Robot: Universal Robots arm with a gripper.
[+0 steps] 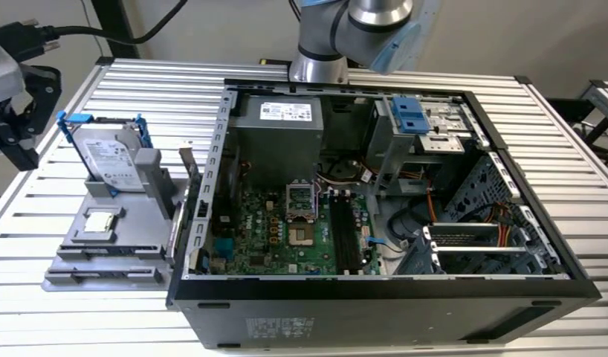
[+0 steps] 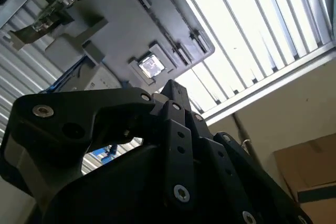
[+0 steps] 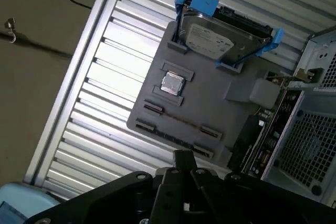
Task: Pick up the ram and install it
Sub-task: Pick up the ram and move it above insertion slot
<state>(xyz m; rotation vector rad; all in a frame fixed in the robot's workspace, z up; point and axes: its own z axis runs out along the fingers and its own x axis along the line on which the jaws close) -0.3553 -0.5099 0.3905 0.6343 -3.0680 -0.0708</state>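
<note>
1. At the exterior view's far left, the gripper hangs by the edge of the slatted table, apart from the grey tray.
2. In both wrist views its fingers are drawn together at the tip.
3. On the tray a hard drive stands in a blue frame, and a square chip lies in a recess beside it.
4. A green board stands on edge between the tray and the open case.
5. Inside the case, long black slots run beside the processor socket.
6. Where the ram is I cannot tell: the slots are too dark to read, and the tray's narrow holders near the gripper show only thin lines.
</note>
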